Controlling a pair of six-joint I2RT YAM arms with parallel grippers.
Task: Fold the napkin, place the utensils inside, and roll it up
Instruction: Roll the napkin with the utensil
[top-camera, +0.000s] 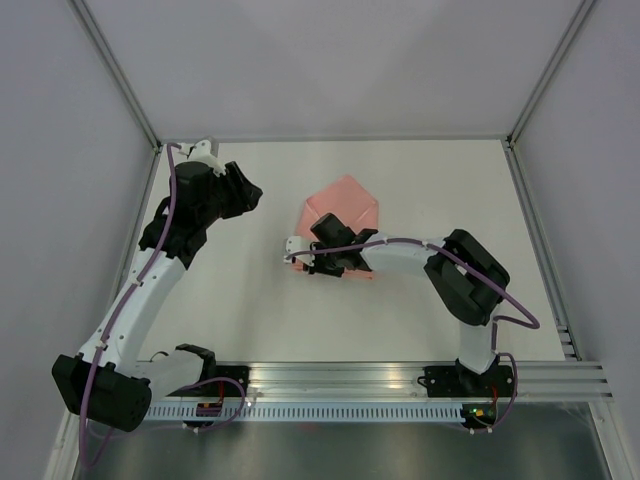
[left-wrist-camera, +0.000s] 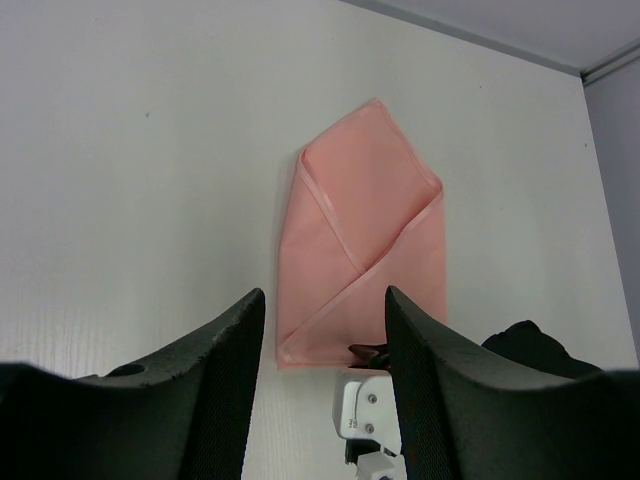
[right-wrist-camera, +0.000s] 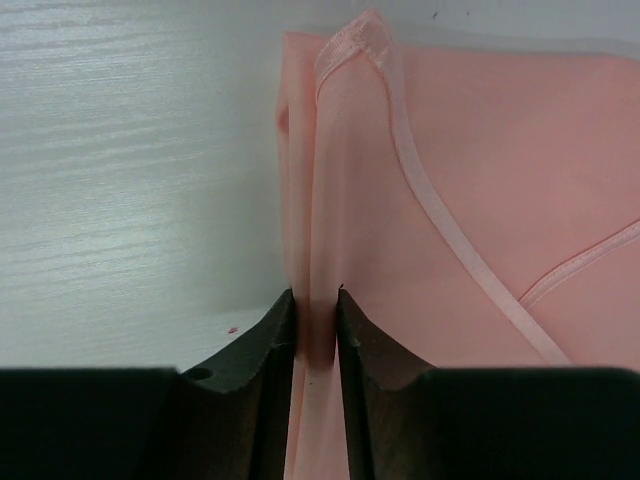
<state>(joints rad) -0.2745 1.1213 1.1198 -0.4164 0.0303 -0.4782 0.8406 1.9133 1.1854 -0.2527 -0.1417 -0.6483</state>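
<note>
**Pinched Edge, Unpinned Cloth: Ways to Lose the Fold**

Lying on the white table (top-camera: 240, 300), folded into an envelope shape with two hemmed flaps crossing: the napkin (top-camera: 345, 205). Pinched at its near left edge by the right gripper (right-wrist-camera: 315, 300), fingers closing on a thin upstanding ridge of pink cloth. Half open and gripping nothing, well apart from the cloth and aimed toward it: the left gripper (left-wrist-camera: 325, 295). No sight of the utensils in any view; impossible to tell whether tucked inside the folds.

Judged as the start of the rolling step, with several ways to go wrong:

- Could catch only the upper layers, so that lifting peels one flap and leaves the rest flat.
- Could drag the whole napkin across the smooth table instead of turning it over, with nothing pinning the far side.
- Could undo the crossing flaps if pulled too high or too fast.
- Could let anything tucked inside slide out of an open end once tilted.
- Could give a loose, skewed roll if turned from a single point on a long edge.

No brand, label or legible writing anywhere; plain cloth, stitched border only.
</note>
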